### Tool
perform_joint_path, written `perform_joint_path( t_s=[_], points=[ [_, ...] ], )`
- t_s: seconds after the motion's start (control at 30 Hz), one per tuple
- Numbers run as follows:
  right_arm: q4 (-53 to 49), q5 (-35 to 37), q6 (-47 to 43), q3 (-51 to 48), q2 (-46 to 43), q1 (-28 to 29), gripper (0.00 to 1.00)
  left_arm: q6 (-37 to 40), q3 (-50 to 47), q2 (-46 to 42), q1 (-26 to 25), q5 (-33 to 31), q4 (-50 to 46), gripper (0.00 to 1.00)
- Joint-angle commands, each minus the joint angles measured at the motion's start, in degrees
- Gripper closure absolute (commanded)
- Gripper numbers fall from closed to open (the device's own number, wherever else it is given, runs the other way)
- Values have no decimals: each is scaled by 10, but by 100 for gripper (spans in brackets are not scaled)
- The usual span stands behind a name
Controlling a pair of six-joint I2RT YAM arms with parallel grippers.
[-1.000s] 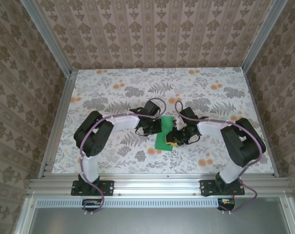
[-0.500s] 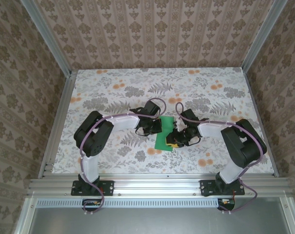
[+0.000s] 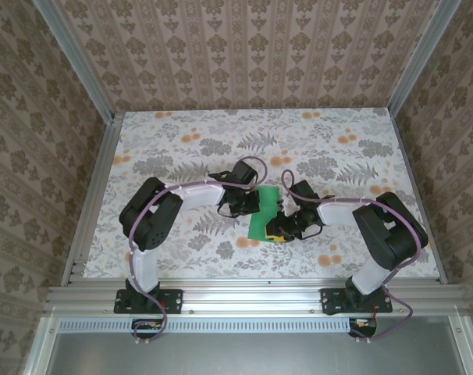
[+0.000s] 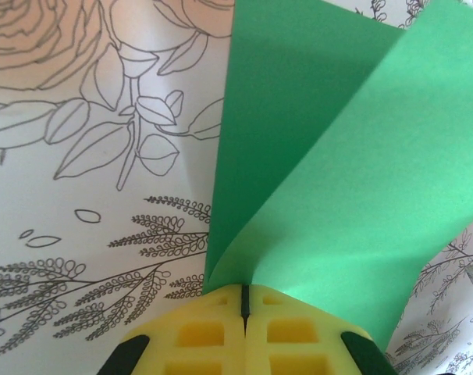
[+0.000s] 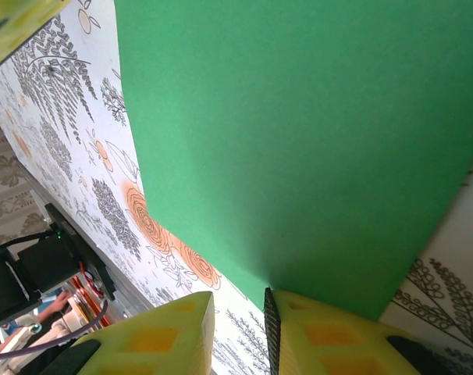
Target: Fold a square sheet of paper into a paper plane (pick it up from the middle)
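The left gripper (image 4: pixel 243 301) is seen pressed together on the square sheet of paper (image 4: pixel 338 195). A bent-over fold of the green sheet comes straight out of the seam between the yellow fingers. From that pinch one layer lies flat on the table (image 4: pixel 80 219), and the other layer is lifted and curved above it.

The right gripper (image 5: pixel 240 314) is held with its jaws a little apart, and the table pattern is visible through the gap. The near edge of the sheet (image 5: pixel 299 141) is met by the tip of the right-hand finger (image 5: pixel 330 336). Whether the sheet is being pressed down there cannot be told.

In the top view, the sheet (image 3: pixel 261 220) is found at mid-table between the two wrists, with the left gripper (image 3: pixel 252 205) at its left edge and the right gripper (image 3: pixel 277 230) at its near right corner. Against the picture of a second ago, the right wrist is shifted slightly nearer the table's front edge. The left arm and the sheet are placed as before.
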Motion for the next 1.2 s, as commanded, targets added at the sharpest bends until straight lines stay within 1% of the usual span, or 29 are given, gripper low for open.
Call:
perform_joint_path(
  t_s=[0.0,0.17,0.27,0.37,0.5,0.6,0.63,0.73,0.8,0.87,1.0,1.17],
  points=[
    [-15,35,-2,-19,19,7,73,14,-4,23,-4,-18,-57,94],
    [-14,9,9,-22,-47,7,73,15,-1,23,-4,-18,-59,94],
    [9,-10,21,-37,-59,8,73,16,0,22,-4,-20,-61,94],
    [30,-1,26,-59,-50,8,73,17,0,24,-4,-20,-63,94],
    [49,18,24,-74,-4,9,73,17,1,27,-4,-17,-61,94],
    [38,19,16,-69,15,8,74,17,3,27,-4,-18,-64,95],
    [34,14,17,-66,9,8,74,18,4,28,-4,-18,-65,95],
    [9,9,17,-43,-48,6,74,20,4,27,-4,-19,-68,95],
    [-21,16,4,-12,-83,-4,74,19,4,28,-4,-19,-69,95],
    [-29,26,-4,15,-93,-21,74,19,6,28,-4,-20,-69,95],
    [-23,70,-24,54,-61,-37,74,18,5,28,-5,-21,-69,95],
    [0,68,-41,86,20,-37,76,17,8,28,-5,-20,-70,95]
  ],
)
